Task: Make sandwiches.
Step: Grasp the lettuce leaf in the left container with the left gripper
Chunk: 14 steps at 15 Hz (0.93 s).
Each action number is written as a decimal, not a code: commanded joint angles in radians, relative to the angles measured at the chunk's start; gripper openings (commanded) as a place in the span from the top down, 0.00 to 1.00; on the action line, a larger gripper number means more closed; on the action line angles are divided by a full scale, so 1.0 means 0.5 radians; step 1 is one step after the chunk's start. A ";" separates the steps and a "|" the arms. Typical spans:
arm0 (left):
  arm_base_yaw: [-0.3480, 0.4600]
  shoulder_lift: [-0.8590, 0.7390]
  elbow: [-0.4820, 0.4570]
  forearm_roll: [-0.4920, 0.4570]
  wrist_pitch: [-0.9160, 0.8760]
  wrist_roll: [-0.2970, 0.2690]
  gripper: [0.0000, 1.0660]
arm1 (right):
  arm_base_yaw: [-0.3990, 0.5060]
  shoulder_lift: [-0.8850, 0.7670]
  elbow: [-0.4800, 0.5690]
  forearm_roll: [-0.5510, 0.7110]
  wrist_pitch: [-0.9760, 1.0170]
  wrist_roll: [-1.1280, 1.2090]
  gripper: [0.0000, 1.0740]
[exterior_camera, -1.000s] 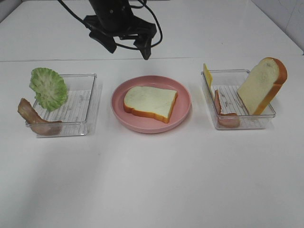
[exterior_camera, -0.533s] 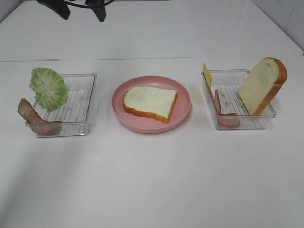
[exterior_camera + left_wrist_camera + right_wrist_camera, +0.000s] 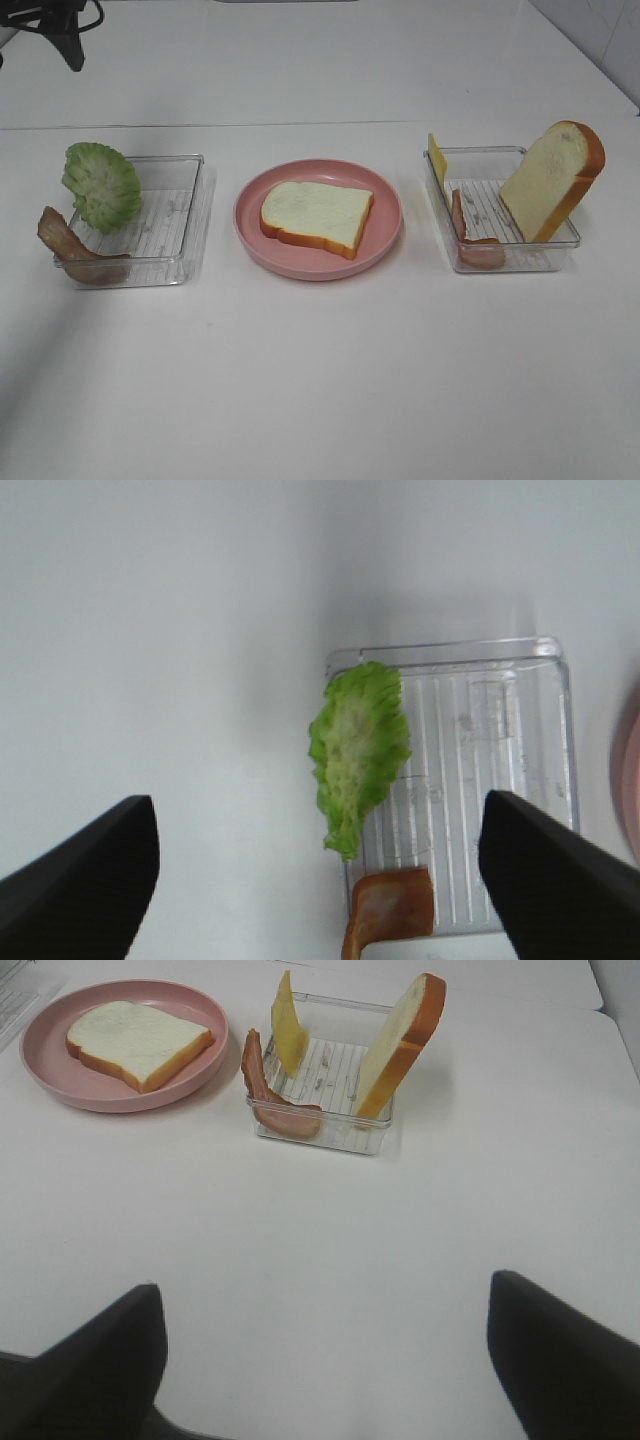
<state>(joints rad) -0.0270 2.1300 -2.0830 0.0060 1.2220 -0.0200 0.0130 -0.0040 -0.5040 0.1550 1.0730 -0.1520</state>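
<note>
Smooth white table [image 3: 320,380]; ruffled lettuce [image 3: 358,755]; left claw [image 3: 318,820] and right claw [image 3: 322,1288] gape wide, empty.

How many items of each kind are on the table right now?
White bread slices with orange-brown crust: 2
Ruffled green lettuce leaf: 1
Reddish-brown bacon strips: 2
Yellow cheese slice: 1
Clear plastic trays: 2
Round pink plate: 1
Total: 9
</note>
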 commanded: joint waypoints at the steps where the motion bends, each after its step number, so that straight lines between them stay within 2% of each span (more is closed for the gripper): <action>1: 0.038 0.018 0.048 -0.012 0.082 -0.010 0.25 | -0.012 -0.040 0.000 0.006 -0.016 -0.012 0.28; 8: -0.086 0.314 0.048 -0.052 0.012 0.012 0.30 | -0.012 -0.040 0.000 0.006 -0.016 -0.012 0.28; 14: -0.086 0.454 0.048 0.016 -0.010 0.002 0.30 | -0.012 -0.040 0.000 0.006 -0.016 -0.012 0.28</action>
<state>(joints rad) -0.0700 2.3550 -2.0640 0.0160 1.2190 -0.0160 0.0130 -0.0040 -0.5040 0.1560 1.0730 -0.1520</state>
